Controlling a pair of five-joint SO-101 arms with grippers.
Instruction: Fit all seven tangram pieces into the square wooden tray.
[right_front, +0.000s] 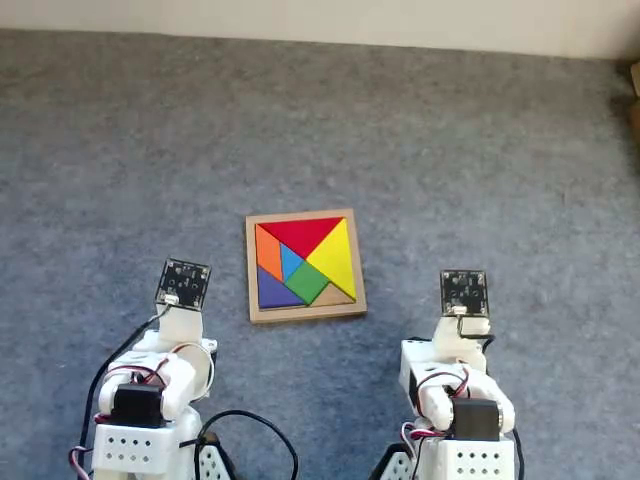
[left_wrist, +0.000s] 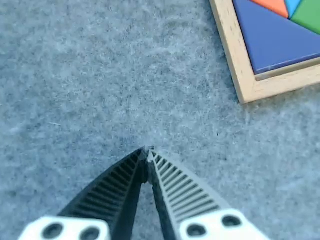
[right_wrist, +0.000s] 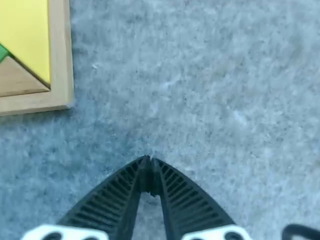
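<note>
The square wooden tray (right_front: 250, 268) lies flat in the middle of the desk (right_front: 450, 150), which is covered with a grey, felt-like cloth. Six pieces sit inside its rim and leave a triangular gap. The red triangle (right_front: 303, 234) lies along the far edge and the yellow triangle (right_front: 337, 262) along the right edge. The orange piece (right_front: 269, 258) lies against the left edge, with the light-blue triangle (right_front: 290, 262) between it and the yellow triangle. The green square (right_front: 308, 282) is near the middle, the dark blue triangle (right_front: 272, 291) in the near left corner and the gap in the near right corner. The tray is turned slightly — its edges are not quite parallel to the far edge of the desk.

The left arm (right_front: 160, 385) sits folded back at the near left of the desk, the right arm (right_front: 462, 390) at the near right. The tray lies between them and a little farther out, apart from both.

The left hand (left_wrist: 148, 152) is closed, its two ribbed black fingers meeting at the tips with nothing held. It points down at the grey cloth near the tray's near left corner, where the dark blue triangle lies. The right hand (right_wrist: 149, 160) is closed in the same way and empty — it points at the cloth near the tray's near right corner, where the gap is. A black cable (right_front: 265, 425) loops on the desk beside the left arm's base.
</note>
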